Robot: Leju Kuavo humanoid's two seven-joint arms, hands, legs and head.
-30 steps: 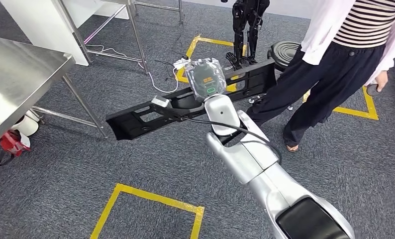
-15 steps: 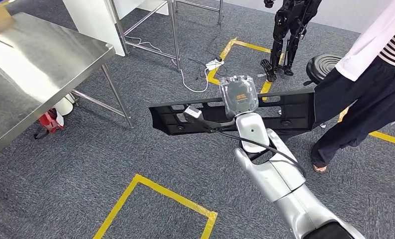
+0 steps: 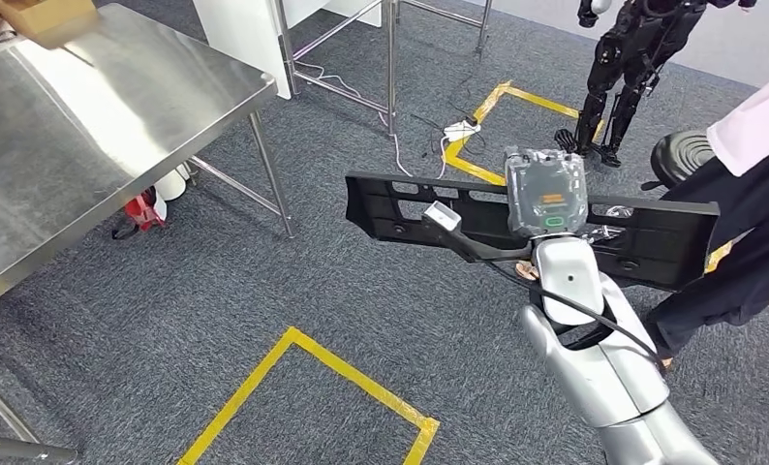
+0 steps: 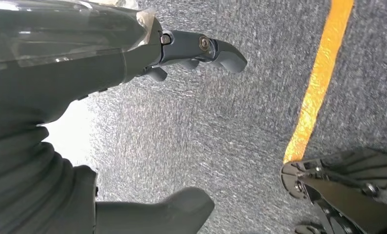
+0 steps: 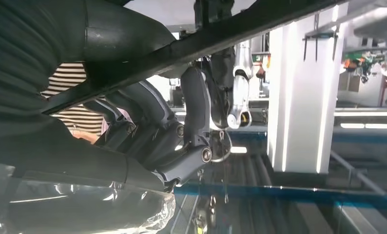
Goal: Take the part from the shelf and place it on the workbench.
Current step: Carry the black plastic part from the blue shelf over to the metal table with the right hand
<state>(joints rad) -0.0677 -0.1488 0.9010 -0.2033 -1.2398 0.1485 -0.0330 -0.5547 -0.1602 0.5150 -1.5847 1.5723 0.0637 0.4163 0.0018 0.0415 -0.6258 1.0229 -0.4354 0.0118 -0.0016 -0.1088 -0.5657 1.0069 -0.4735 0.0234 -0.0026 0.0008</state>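
In the head view, the stainless counter (image 3: 119,107) stands at the upper left, with a cardboard box (image 3: 46,15) on its far corner and a red object (image 3: 143,210) on the carpet beside one of its legs. Yellow tape lines (image 3: 361,383) mark the grey carpet, and a white power strip (image 3: 461,129) with cables lies near a metal frame (image 3: 390,58). A black humanoid robot (image 3: 632,58) stands further back, next to a black stool (image 3: 691,155). A person (image 3: 749,223) in dark trousers stands at the right edge, just beside one end of the long black part (image 3: 410,208). The part is held level above the floor, well apart from the counter. The right hand (image 3: 545,194), under a clear plastic cover, sits at the part's middle and grips it.

In the left wrist view, the left hand (image 4: 182,53) hangs over the carpet near a yellow tape line (image 4: 318,83). Its fingers (image 4: 221,48) are spread from the thumb (image 4: 177,207) and hold nothing.

In the right wrist view, the dark edge of the part (image 5: 221,34) crosses the picture. The right hand's fingers (image 5: 196,107) curl up around it, closed on the part, with a white pillar (image 5: 299,97) behind
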